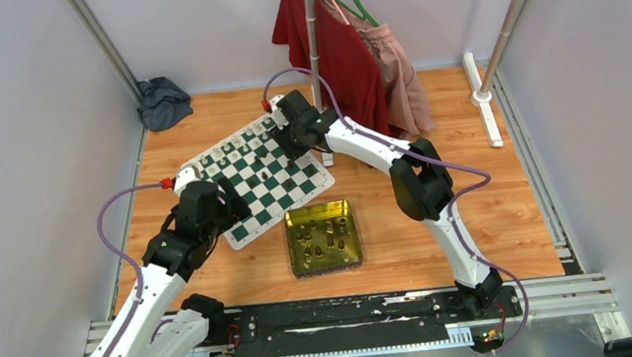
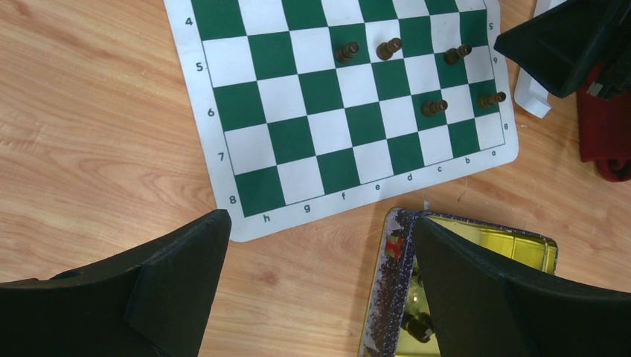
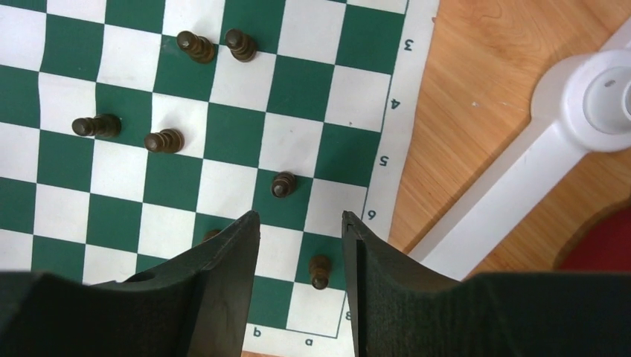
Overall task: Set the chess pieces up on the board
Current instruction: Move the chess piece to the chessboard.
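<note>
We judge the step in hand to be seating a dark pawn on a square at the numbered edge of the board, low in the right wrist view. The right claw hangs over it with its jaws parted and nothing gripped. The pawn stands upright in the gap, apart from both fingers as far as we can tell. To finish well, we would lift straight up without swinging sideways, since another dark pawn stands just beside it and a third is half hidden under the left finger.

The left claw is spread wide and empty (it looks idle), over the counter at the lower edge of the board and clear of the tin.

Only the top view shows the cream pieces lined along the board's upper-left edge and all the spare pieces lying in the tin, so we judge the task far from done. Both wrist views show how the pawn sits within its square, and the white rack foot close by on the right. The left wrist view gives the board's lettered edge.
</note>
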You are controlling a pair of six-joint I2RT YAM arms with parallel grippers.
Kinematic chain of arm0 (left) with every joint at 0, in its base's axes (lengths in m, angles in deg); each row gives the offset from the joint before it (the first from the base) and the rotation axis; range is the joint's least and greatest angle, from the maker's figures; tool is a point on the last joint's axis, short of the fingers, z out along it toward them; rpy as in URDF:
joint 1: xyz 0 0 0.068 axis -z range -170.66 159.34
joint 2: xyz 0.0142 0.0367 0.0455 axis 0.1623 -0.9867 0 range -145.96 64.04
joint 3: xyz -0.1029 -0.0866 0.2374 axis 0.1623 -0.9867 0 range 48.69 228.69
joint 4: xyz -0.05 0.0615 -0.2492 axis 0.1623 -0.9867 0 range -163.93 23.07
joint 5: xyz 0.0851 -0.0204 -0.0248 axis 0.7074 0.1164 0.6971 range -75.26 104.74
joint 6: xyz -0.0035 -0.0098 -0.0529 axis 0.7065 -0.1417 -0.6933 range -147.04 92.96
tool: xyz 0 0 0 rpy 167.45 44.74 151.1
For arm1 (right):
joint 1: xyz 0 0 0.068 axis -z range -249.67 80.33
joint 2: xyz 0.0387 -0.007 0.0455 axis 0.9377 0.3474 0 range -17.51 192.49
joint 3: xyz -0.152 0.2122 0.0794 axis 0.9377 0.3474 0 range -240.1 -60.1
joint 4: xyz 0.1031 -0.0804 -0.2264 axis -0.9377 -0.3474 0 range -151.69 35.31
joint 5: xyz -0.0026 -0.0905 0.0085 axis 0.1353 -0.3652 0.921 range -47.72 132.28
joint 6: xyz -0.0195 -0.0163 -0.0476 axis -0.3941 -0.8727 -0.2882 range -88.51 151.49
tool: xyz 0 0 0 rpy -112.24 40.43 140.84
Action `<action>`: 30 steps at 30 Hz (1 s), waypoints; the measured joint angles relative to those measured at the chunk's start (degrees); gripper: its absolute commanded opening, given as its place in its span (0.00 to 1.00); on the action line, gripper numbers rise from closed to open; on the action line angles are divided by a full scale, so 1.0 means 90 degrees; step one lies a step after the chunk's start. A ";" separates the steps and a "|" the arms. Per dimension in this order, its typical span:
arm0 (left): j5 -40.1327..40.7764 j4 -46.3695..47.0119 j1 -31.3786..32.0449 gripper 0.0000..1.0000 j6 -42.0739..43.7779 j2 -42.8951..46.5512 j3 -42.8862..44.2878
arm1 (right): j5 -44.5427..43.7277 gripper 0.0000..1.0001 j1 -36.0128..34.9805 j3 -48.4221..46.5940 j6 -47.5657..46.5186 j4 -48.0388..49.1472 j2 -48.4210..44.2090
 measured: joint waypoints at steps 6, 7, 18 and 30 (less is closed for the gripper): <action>0.0012 0.0000 0.0000 1.00 0.0000 -0.0029 0.0000 | 0.0041 0.50 -0.0061 -0.0199 0.0000 -0.0063 0.0272; 0.0017 0.0000 0.0000 1.00 0.0000 -0.0029 0.0000 | 0.0041 0.49 -0.0068 -0.0209 0.0002 -0.0083 0.0318; 0.0024 0.0000 0.0000 1.00 0.0000 -0.0029 0.0000 | 0.0075 0.46 -0.0078 -0.0262 0.0002 -0.0119 0.0593; 0.0029 0.0000 0.0000 1.00 0.0002 -0.0027 0.0000 | 0.0165 0.41 -0.0078 -0.0680 0.0005 -0.0204 0.0784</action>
